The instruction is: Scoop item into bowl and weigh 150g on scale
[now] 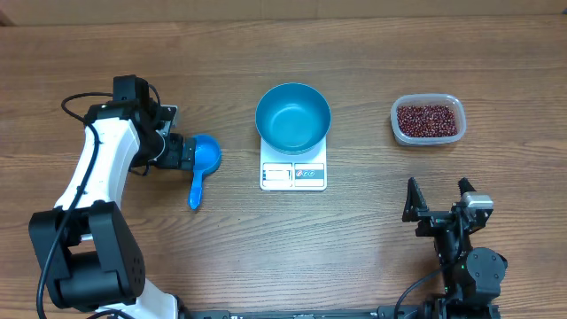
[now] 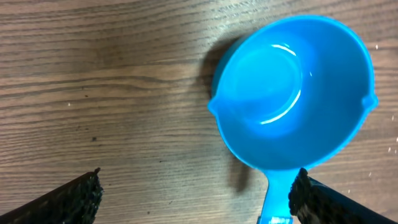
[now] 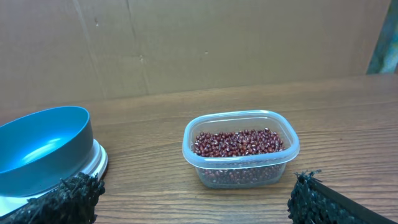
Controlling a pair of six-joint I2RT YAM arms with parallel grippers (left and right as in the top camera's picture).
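Left end effector point(image 2: 198, 200) hangs spread wide over the scoop point(image 1: 205, 158), gripping nothing. Right end effector point(image 1: 438, 198) is wide apart too and empty. The beans point(image 1: 428, 120) sit in the tub point(image 1: 393, 118), well right of the empty bowl point(image 1: 293, 120) on the scale point(image 1: 293, 176). The danger is that the scoop's handle lies just beside one finger, so closing might skid it away. The scale's labels are too small to read.

The brown wood-grain surface point(image 1: 354, 257) carries a small flat white square scale point(image 1: 293, 175) near its middle, a small blue plastic handled scoop point(image 1: 203, 164) to one side, and a clear rounded-rectangular plastic tub point(image 1: 428, 120) well apart on the other.
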